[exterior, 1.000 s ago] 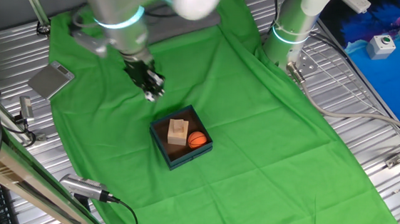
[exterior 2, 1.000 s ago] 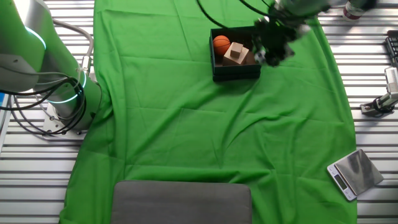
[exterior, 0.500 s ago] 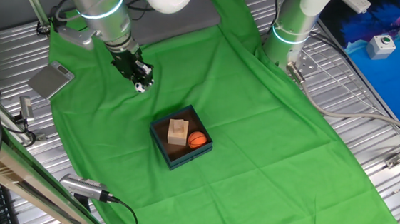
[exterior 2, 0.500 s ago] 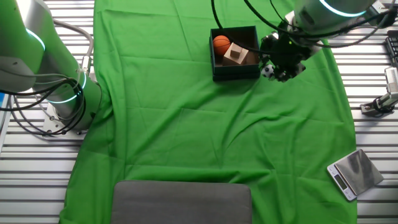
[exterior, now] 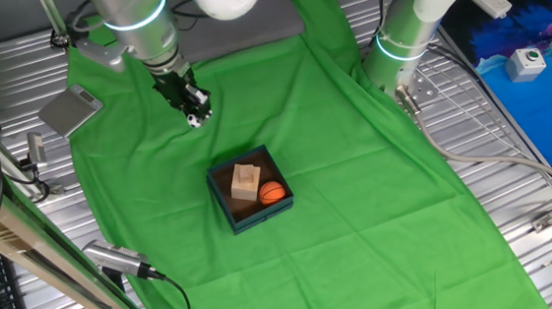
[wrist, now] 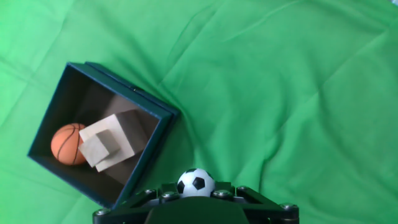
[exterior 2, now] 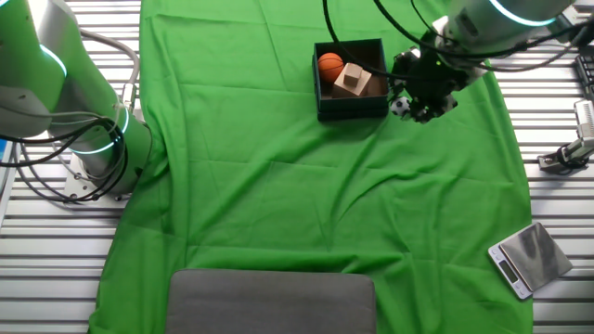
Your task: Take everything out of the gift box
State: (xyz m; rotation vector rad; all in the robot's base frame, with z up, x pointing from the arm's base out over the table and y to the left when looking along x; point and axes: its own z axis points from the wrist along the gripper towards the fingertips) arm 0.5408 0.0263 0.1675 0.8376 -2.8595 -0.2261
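The gift box is a small dark teal square box with a brown inside, standing on the green cloth. A tan wooden block and an orange basketball lie in it. My gripper hangs over the cloth beside the box, shut on the tiny black-and-white soccer ball. The other fixed view shows the box, block, basketball, and the ball in the gripper just past the box's right wall. In the hand view the ball sits between my fingers, outside the box.
A flat grey metal plate lies on the slatted table past the cloth's edge, also visible as a small scale. A second arm's base stands at the cloth's far corner. A grey pad lies at the cloth's far edge.
The gripper moved away from the box with the soccer ball held in it, and over the last half second it has hardly shifted. Block and basketball stayed put.
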